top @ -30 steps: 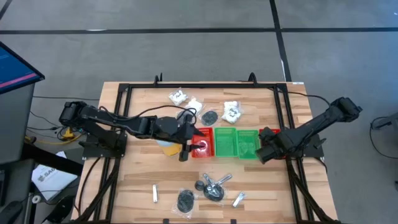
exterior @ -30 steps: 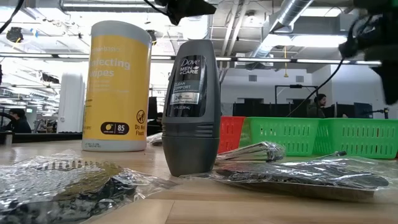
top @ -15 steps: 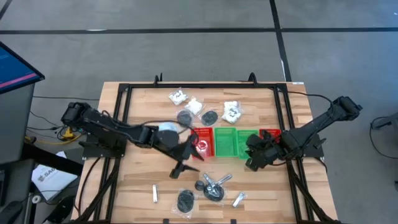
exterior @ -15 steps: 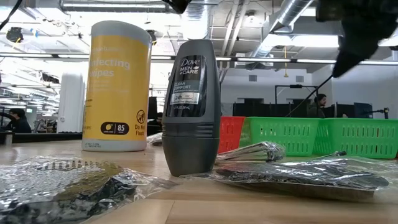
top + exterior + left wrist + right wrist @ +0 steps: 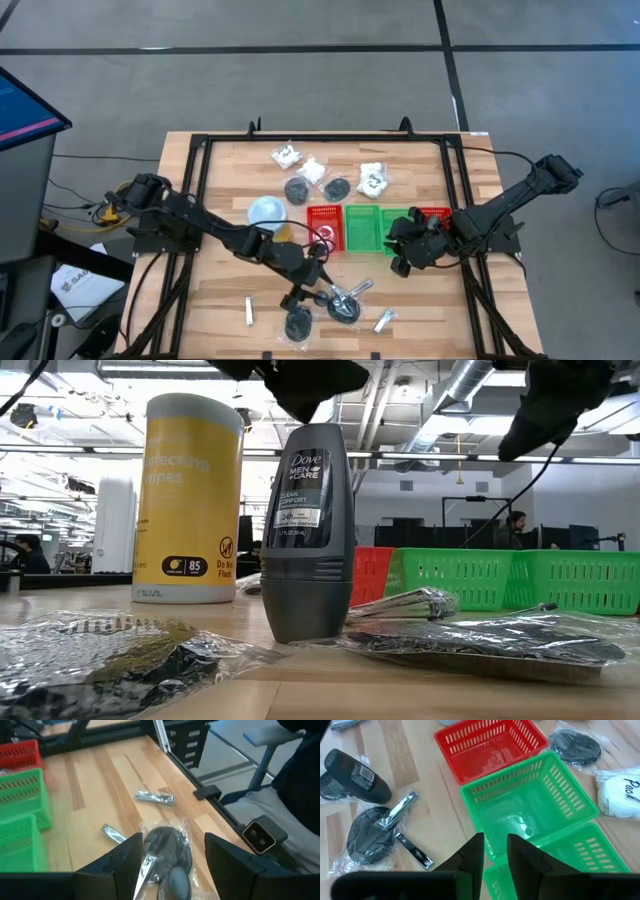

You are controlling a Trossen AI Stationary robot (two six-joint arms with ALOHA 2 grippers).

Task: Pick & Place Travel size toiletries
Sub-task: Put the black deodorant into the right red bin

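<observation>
Travel size toiletries lie scattered. White packets and dark discs lie at the far side. More bagged discs, silvery tubes and an upright grey deodorant sit near the front edge. My left gripper hangs open above the front group, and a bagged disc shows between its fingers, untouched. My right gripper hovers over the green bins, its fingers a narrow gap apart with nothing between them.
Red and green bins stand in a row mid-table. A yellow cup with a white lid is left of them. A black frame rims the table. Bare wood lies at the front left.
My left gripper has swung from above the red bin and yellow cup toward the table's near edge and down, staying open; the cup now shows uncovered. My right gripper has shifted a little toward the table's left and turned at the wrist.
</observation>
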